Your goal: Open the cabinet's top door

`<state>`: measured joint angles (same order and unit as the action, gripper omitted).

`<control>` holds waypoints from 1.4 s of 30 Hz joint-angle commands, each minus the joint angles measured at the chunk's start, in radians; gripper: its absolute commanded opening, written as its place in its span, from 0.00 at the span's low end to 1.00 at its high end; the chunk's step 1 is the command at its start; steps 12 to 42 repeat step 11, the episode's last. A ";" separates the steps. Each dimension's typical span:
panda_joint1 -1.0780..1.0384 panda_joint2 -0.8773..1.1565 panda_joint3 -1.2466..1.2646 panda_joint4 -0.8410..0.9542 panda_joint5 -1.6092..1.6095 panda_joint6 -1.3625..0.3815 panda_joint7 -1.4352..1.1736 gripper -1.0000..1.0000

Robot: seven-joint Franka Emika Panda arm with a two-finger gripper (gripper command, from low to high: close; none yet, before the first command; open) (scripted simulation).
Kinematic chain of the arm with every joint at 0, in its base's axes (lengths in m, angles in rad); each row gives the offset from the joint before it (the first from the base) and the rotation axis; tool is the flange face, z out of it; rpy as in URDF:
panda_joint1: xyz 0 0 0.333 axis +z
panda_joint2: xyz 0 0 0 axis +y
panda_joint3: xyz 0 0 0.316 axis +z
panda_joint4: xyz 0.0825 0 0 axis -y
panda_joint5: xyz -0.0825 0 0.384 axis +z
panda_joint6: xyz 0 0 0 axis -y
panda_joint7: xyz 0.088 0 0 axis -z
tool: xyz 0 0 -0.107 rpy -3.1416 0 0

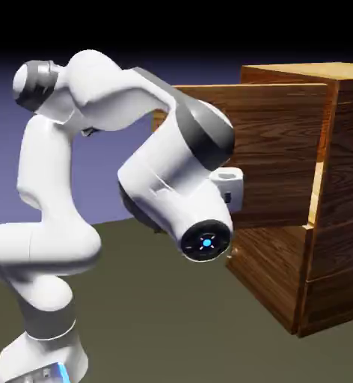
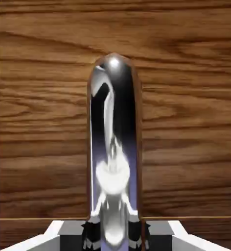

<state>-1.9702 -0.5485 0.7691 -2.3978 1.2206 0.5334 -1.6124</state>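
**Top door swung out, claw on its handle**

The cabinet (image 1: 336,202) stands on the surface (image 1: 172,314) at the exterior view's right. Its top door (image 1: 277,149) hangs open, swung toward the arm. The claw (image 2: 115,234) is clenched around the door's silver bar handle (image 2: 115,147)

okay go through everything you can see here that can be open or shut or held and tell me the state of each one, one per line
cabinet: upright on the table, its top front open.
top door: swung out from the cabinet body, partly open.
handle: silver bar on the top door, clamped between the fingertips.
gripper: shut on the handle.
lower panel: appears closed, flush with the cabinet.
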 commanded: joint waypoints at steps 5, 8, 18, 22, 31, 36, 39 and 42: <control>-0.030 0.181 0.071 0.136 -0.124 0.040 -0.031 0.00; -0.039 0.290 0.112 0.212 -0.187 0.066 -0.025 0.00; -0.040 0.362 0.137 0.261 -0.225 0.084 -0.012 1.00; -0.040 0.362 0.137 0.261 -0.225 0.084 -0.012 1.00; -0.040 0.362 0.137 0.261 -0.225 0.084 -0.012 1.00; -0.040 0.362 0.137 0.261 -0.225 0.084 -0.012 1.00; -0.040 0.362 0.137 0.261 -0.225 0.084 -0.012 1.00; -0.040 0.362 0.137 0.261 -0.225 0.084 -0.012 1.00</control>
